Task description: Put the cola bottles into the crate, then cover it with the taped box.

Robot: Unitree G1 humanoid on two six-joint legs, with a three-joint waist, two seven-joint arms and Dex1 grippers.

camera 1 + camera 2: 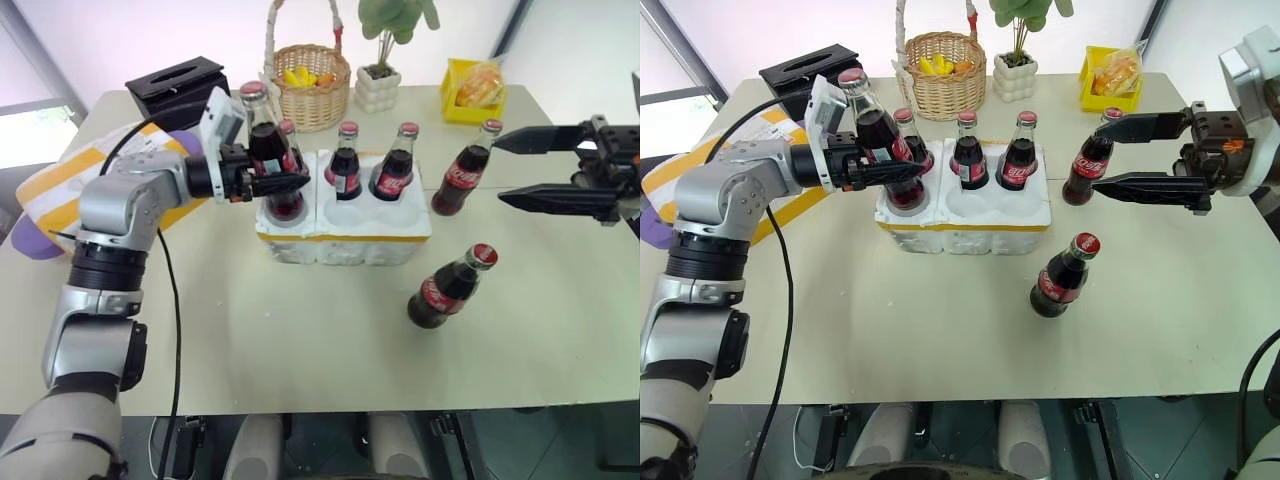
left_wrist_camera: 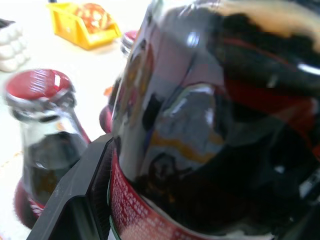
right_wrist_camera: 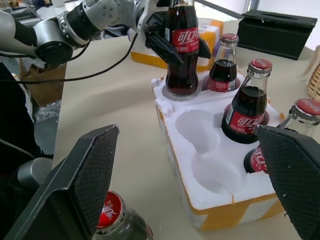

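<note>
Head view: nearest the camera a loose cola bottle (image 1: 446, 288) stands on the table (image 1: 300, 340), near-right of the crate (image 1: 345, 222). A second loose bottle (image 1: 462, 172) stands just right of the crate, just left of the fingertips of the right gripper (image 1: 515, 170), which are spread wide and have hold of nothing. The left gripper (image 1: 290, 172) is clamped around the body of a held bottle (image 1: 262, 125), upright over the near-left well, base at or just in the well mouth; cannot tell if seated. Three more bottles sit in the far row: one (image 1: 288, 140) behind the held bottle, one (image 1: 345, 162) in the middle, one (image 1: 394, 165) on the right. The two other near wells are empty. The taped box (image 1: 75, 175) lies far left, partly behind the left arm.

Left wrist view: the held bottle's glass sits tight against a black finger (image 2: 75, 200); small white print on the red label is unreadable.

Right wrist view: Chinese characters, white on red, on the held bottle's label; wide-apart fingers frame the crate.

Handling: glass is stiff, smooth, likely slippery and breakable, fairly heavy when full. Best taken at the labelled body, kept upright. The foam crate is light and may shift if pushed.
</note>
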